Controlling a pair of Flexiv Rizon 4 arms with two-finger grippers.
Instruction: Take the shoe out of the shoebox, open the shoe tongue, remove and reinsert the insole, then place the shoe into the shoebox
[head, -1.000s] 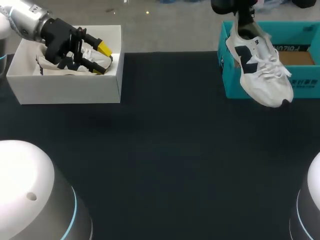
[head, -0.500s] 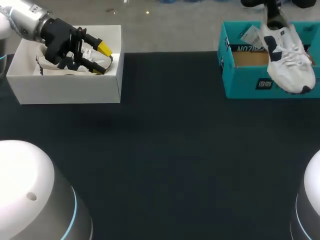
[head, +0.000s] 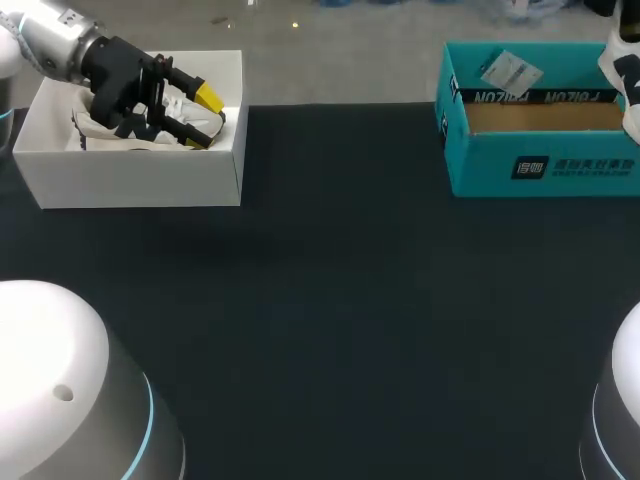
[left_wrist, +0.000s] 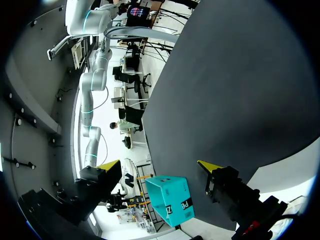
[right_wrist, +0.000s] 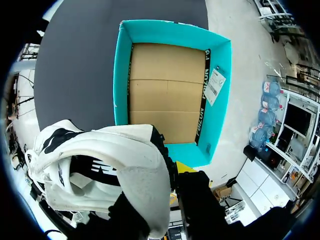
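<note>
One shoe (right_wrist: 100, 165) hangs in the air from my right end effector (right_wrist: 167, 172), which is clamped on the heel collar. I see one yellow tip outside the collar, while the other finger is hidden behind the shoe's white rim, so I judge the hold from how the shoe hangs. Its long axis runs from the heel at my fingers out to the toe. It seems to lie crosswise to the long walls of the teal shoebox (right_wrist: 122, 75), though the foreshortening leaves me unsure.

The shoebox lies ahead of and beyond the shoe, open, with only its bare cardboard floor and a paper tag (right_wrist: 215, 85) on one long wall. From above, just a sliver of the shoe (head: 628, 80) shows, past the right end of the shoebox (head: 540, 165) and cut off by the view's edge. The open desk (head: 340, 300) where I judge the shoe must come down lies toward the middle from there.

My right arm is the nearer one, since it holds the shoe. My left end effector (head: 205, 120) is well apart across the desk, fingers spread and holding nothing, hovering high above a white box (head: 140, 185). It sits over something white with dark marks, and I cannot tell what that is.
</note>
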